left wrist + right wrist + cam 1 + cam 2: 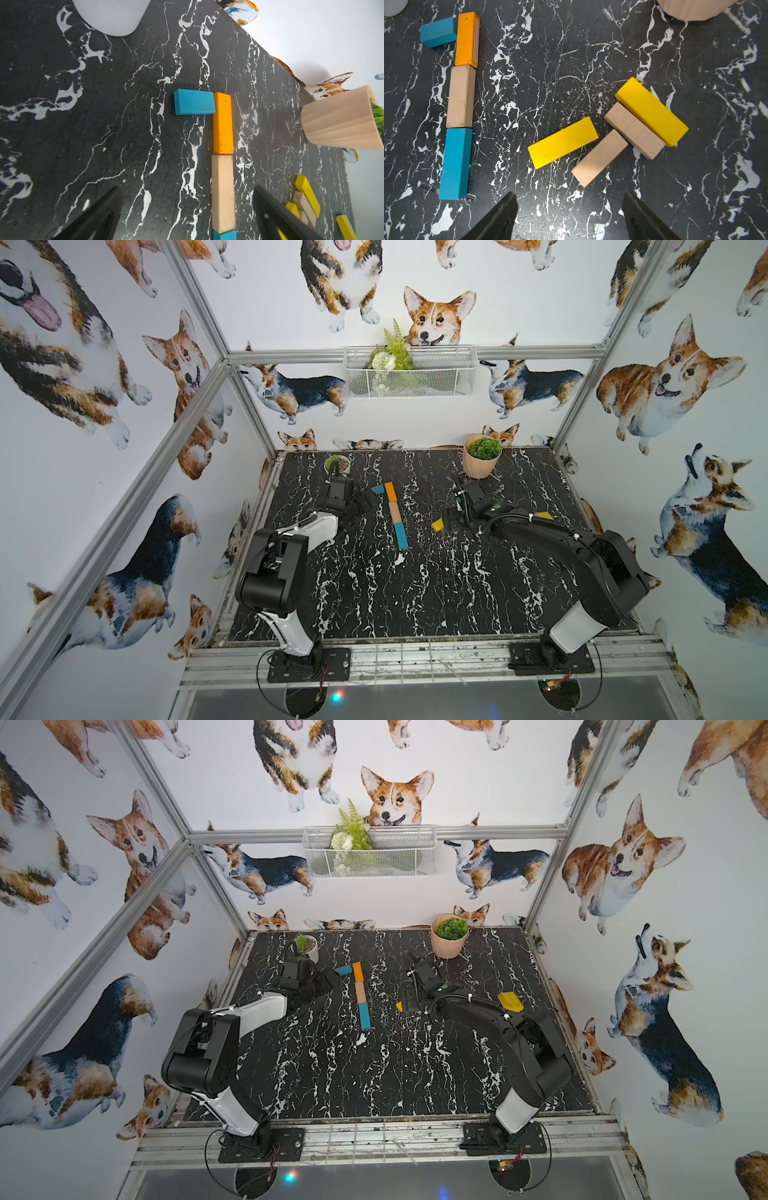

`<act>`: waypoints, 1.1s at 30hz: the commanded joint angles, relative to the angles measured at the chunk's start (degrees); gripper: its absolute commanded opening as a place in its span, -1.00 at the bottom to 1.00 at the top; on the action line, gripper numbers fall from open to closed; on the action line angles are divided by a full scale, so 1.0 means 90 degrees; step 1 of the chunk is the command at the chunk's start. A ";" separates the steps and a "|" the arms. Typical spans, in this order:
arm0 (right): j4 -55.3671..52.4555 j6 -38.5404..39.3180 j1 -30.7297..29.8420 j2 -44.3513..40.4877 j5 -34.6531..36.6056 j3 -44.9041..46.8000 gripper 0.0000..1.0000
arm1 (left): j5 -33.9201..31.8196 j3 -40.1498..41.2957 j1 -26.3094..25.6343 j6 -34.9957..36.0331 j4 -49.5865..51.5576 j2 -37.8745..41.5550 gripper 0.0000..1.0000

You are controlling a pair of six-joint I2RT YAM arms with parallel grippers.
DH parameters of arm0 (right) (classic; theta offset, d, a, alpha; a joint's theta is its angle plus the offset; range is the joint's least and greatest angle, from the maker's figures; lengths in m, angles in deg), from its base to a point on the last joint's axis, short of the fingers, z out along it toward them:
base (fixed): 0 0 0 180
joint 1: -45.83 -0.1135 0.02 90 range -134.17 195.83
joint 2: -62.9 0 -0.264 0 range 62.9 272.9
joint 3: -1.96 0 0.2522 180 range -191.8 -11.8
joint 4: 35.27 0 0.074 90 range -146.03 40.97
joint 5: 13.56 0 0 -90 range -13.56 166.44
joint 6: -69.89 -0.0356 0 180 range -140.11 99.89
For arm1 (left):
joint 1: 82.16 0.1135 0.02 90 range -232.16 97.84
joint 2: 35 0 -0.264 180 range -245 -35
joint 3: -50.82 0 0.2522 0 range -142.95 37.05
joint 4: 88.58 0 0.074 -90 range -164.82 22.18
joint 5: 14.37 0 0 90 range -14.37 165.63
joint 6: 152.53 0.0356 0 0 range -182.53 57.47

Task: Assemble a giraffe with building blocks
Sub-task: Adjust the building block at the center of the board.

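The giraffe [460, 96] is so far only a teal head [438, 32] and a three-bar neck [455, 164] on the counter [550, 62]. A loose yellow block [562, 143] lies on the neck's right-arm side, just ahead of the right gripper [570, 197], whose jaws are wide and empty. The block's long axis slants roughly along the jaw gap, so a wrist turn seems needed. The left gripper [187, 190], also wide and empty, hovers at the neck's head end, farther off.

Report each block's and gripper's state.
Left gripper: jaws open, empty.
Right gripper: jaws open, empty.
Neck row: orange, tan, teal blocks end to end.
Teal head block: flat, touching row's orange end.
At least three yellow blocks: loose, not yet placed.
Two tan blocks: loose, not yet placed.
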 commanded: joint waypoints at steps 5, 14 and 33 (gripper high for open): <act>0.0887 0.0369 0.0004 -0.0909 0.0286 0.0936 0.71 | 0.0252 -0.2724 0.0102 0.0686 0.1306 -0.2308 1.00; 0.0946 0.0334 0.0013 -0.0888 0.0245 0.0982 0.72 | 0.0195 -0.3109 0.0119 0.0699 0.1426 -0.2694 1.00; 0.0877 0.0344 0.0024 -0.0682 0.0225 0.0831 0.72 | 0.1063 -0.2930 0.0032 0.0749 0.0926 -0.2811 1.00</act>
